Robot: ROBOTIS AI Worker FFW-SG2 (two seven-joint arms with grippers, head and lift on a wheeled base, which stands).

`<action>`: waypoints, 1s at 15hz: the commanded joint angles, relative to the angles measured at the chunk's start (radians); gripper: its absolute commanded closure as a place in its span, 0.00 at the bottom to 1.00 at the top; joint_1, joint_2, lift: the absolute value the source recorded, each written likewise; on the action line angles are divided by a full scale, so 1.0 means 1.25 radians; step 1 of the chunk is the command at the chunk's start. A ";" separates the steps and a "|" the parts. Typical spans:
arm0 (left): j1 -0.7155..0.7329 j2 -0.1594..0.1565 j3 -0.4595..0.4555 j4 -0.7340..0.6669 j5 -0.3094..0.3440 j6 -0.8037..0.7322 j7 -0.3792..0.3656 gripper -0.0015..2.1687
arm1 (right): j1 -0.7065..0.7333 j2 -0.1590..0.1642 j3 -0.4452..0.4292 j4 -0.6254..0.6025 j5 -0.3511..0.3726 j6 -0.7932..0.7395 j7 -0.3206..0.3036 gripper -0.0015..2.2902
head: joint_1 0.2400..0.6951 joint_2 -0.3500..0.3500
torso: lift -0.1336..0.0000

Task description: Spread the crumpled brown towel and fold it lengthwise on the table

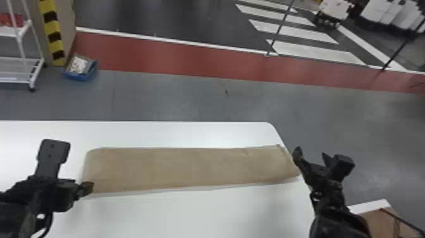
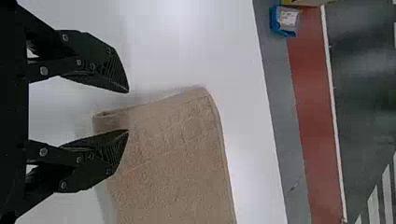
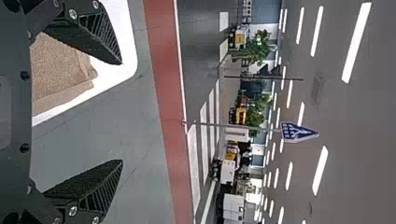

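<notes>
The towel [image 1: 189, 167] is matt brown cloth with a slightly rough nap, the table [image 1: 189, 212] under it smooth and white with a soft sheen, the floor [image 1: 177, 95] beyond the table smooth and faintly glossy, and the left gripper [image 1: 70, 168] over the table dull black with ridged pads [image 2: 116, 70].

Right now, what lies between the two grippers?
The brown towel, laid out as a long strip on the table; the head view shows it.

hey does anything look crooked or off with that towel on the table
Only slightly: the towel lies in a strip, but at its right end, near the edge of the table, the layers don't line up neatly.
</notes>
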 commanded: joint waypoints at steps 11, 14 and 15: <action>-0.036 -0.005 -0.005 0.016 0.006 0.029 0.003 0.33 | 0.000 0.000 0.004 0.000 0.008 -0.004 0.000 0.07 | 1.00 0.00 | 1.00; -0.046 -0.004 -0.005 0.024 0.012 0.071 -0.010 0.33 | 0.000 0.000 0.005 0.000 0.008 -0.004 -0.001 0.07 | 1.00 0.00 | 1.00; -0.044 -0.005 -0.005 0.025 0.014 0.071 -0.015 0.33 | 0.000 0.000 0.007 0.000 0.008 -0.007 -0.001 0.07 | 1.00 0.00 | 1.00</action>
